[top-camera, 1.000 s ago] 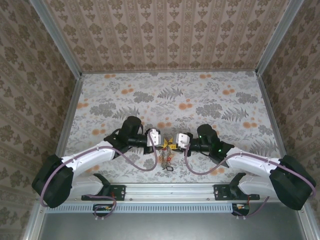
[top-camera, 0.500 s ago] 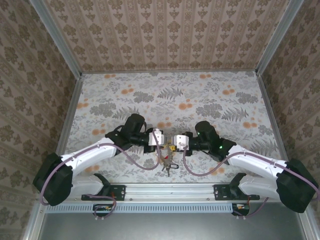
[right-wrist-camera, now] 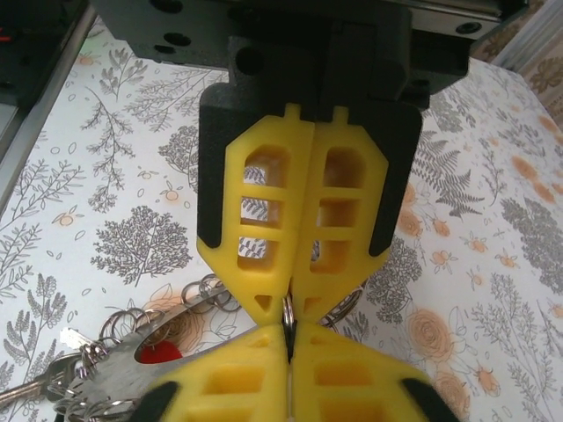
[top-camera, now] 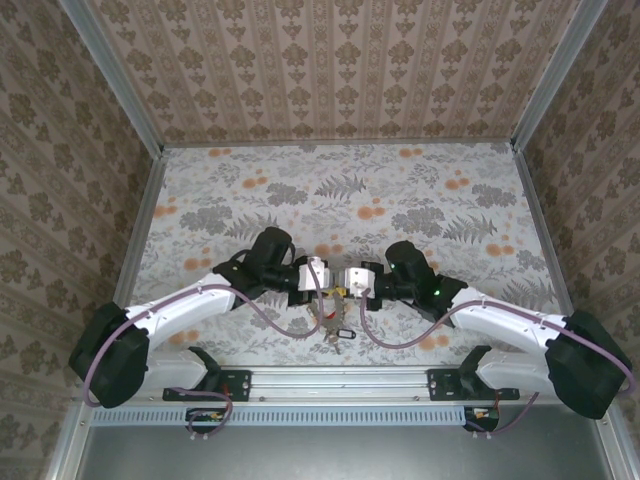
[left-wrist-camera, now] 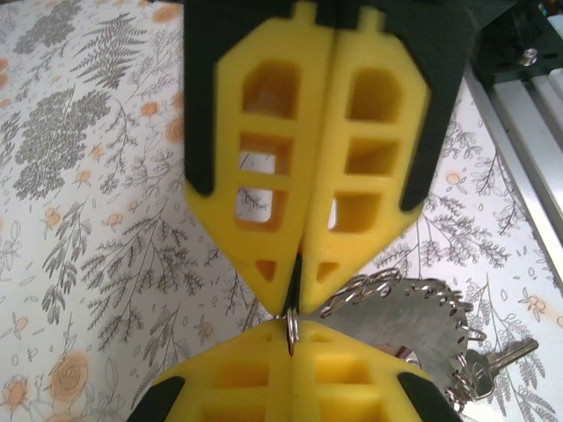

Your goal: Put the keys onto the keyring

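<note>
My left gripper (top-camera: 329, 290) and right gripper (top-camera: 343, 291) meet tip to tip above the table's near middle. Both are shut on the keyring (left-wrist-camera: 291, 331), seen edge-on as a thin grey ring pinched between the two pairs of yellow fingers. In the left wrist view my left gripper (left-wrist-camera: 296, 303) comes from below and the right gripper's fingers (left-wrist-camera: 352, 382) from above. The right wrist view shows the right gripper (right-wrist-camera: 288, 313) pinching the keyring (right-wrist-camera: 287, 318). The keys (top-camera: 335, 327) hang in a bunch below the grippers. A silver key (left-wrist-camera: 503, 355) and a red tag (right-wrist-camera: 158, 352) show.
A flat grey metal plate (left-wrist-camera: 413, 318) edged with several small wire rings hangs beside the fingers, with the plate (right-wrist-camera: 114, 374) at lower left in the right wrist view. The aluminium rail (top-camera: 340, 380) runs along the table's near edge, close under the bunch.
Both grippers have stayed close together at the middle. The right gripper has shut onto the ring, and the key bunch now hangs a little lower and nearer the rail.
</note>
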You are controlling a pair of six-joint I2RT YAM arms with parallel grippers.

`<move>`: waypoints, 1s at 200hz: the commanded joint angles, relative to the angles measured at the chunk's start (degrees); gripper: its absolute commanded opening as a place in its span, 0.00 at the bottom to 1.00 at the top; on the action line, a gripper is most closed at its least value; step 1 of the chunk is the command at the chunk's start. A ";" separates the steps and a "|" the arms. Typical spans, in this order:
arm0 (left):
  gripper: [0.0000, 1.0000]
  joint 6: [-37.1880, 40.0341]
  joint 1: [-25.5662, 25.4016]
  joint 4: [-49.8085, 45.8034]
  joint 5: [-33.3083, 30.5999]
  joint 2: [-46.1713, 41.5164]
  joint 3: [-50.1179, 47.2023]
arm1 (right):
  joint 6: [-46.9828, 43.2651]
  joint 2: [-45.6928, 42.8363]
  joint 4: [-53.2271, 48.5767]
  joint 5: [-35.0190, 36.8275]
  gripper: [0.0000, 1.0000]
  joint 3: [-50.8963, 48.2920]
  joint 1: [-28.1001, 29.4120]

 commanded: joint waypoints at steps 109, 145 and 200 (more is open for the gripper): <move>0.25 -6.13 3.99 14.12 7.99 -3.90 -7.98 | 19.96 2.71 31.73 -8.51 0.00 -9.95 -3.33; 0.24 -7.41 3.94 16.15 9.40 -1.97 -7.19 | 20.43 3.05 33.18 -9.18 0.00 -10.23 -3.33; 0.00 -7.04 4.04 15.77 9.49 -1.97 -6.69 | 18.37 2.15 30.26 -7.90 0.00 -10.85 -3.67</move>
